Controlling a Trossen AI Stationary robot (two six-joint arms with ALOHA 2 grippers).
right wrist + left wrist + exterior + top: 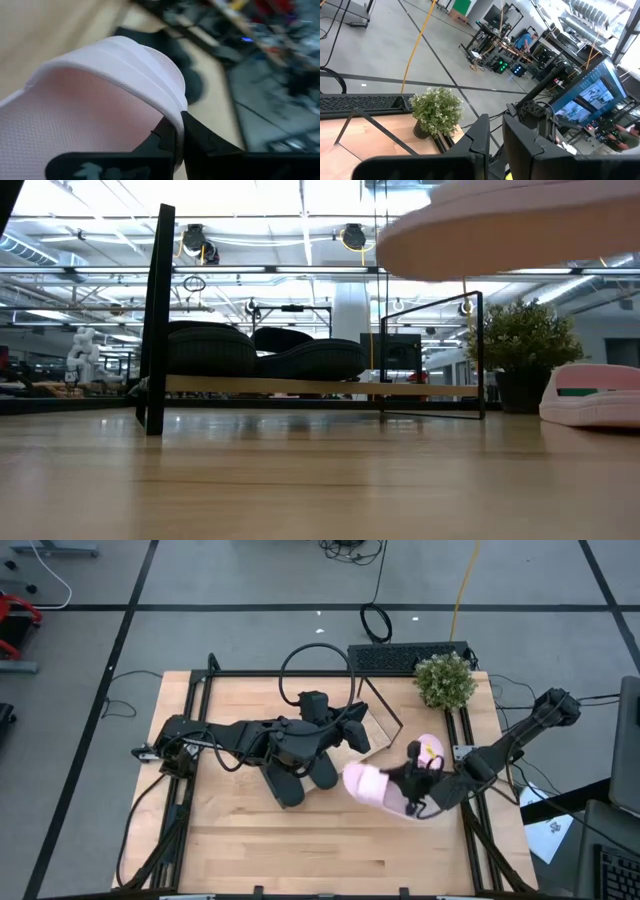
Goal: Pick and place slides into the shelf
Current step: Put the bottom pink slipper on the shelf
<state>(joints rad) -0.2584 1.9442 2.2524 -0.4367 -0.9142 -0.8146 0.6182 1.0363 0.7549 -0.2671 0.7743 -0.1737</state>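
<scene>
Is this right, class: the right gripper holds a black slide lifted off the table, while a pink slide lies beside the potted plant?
Not quite: the slide held by the right gripper is pale pink, not black, as the right wrist view shows. The other pink slide does lie beside the potted plant.

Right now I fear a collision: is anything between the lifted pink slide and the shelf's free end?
No. The left gripper hangs well above both the shelf's free end and the pink slide held by the right gripper.
</scene>
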